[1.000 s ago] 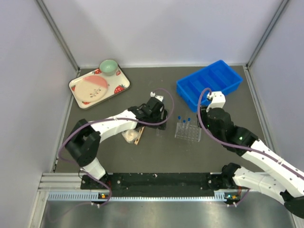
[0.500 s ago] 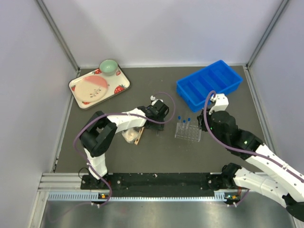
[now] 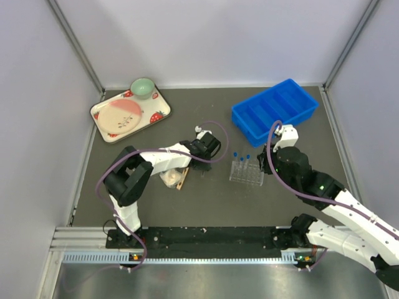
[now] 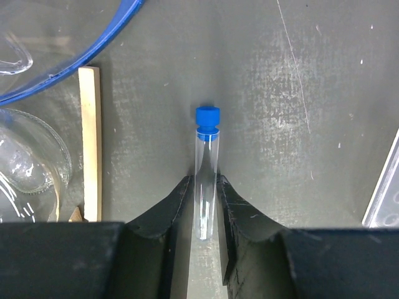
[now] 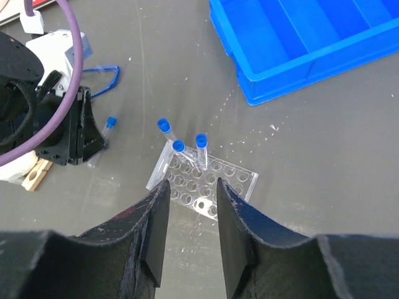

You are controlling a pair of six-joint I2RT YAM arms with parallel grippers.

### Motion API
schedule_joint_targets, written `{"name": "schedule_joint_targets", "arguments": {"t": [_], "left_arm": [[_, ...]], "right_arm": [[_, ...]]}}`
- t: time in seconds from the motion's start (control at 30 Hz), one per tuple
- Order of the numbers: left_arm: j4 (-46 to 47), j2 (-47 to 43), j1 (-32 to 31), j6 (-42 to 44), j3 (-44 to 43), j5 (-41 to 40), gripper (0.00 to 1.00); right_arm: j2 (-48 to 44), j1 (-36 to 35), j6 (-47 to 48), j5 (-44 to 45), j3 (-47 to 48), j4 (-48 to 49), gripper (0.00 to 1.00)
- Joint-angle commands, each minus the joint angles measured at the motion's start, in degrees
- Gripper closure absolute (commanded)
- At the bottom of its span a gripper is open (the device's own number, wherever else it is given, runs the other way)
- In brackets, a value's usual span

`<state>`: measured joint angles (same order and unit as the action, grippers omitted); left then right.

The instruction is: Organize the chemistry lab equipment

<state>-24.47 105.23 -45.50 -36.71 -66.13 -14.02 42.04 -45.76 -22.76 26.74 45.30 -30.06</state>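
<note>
A clear blue-capped tube lies flat on the dark table. My left gripper is shut on its lower half, one finger against each side. In the top view the left gripper sits just left of the clear tube rack. Three blue-capped tubes stand in the rack. My right gripper hovers above the rack's near edge, open and empty. A thin wooden stick and a clear glass flask lie left of the held tube. A whitish wad rests under the left forearm.
The blue compartment bin stands at the back right, just beyond the right gripper. The strawberry-print tray with a pink plate and green bowl sits at the back left. A clear piece with a blue rim lies beside the flask.
My left gripper's fingers have closed in onto the lying tube, and the left arm's elbow has swung in towards the middle. The right arm has shifted only slightly.
</note>
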Motion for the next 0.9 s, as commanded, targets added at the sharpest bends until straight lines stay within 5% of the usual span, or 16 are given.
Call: {"name": "schedule_joint_targets", "arguments": {"t": [0.0, 0.17, 0.53, 0.87], "left_arm": [[-0.31, -1.08, -0.21, -1.17, 2.58, -0.74, 0.76], [-1.02, -2.22, -0.47, -1.35, 3.81, -1.45, 0.99], [-2.25, -13.64, -1.17, 3.22, 4.08, 8.03, 1.0], [3.19, -29.54, -1.35, 8.93, 9.08, 33.86, 1.0]], "right_arm": [[-1.26, -0.74, -1.14, -0.99, -0.03, 0.97, 0.64], [-1.26, -0.91, -1.23, -1.16, 0.32, 0.53, 0.65], [-0.91, -0.82, -0.27, -5.28, 3.57, -2.19, 0.64], [-0.82, -0.82, 1.41, -23.47, 7.25, -3.6, 0.59]]}}
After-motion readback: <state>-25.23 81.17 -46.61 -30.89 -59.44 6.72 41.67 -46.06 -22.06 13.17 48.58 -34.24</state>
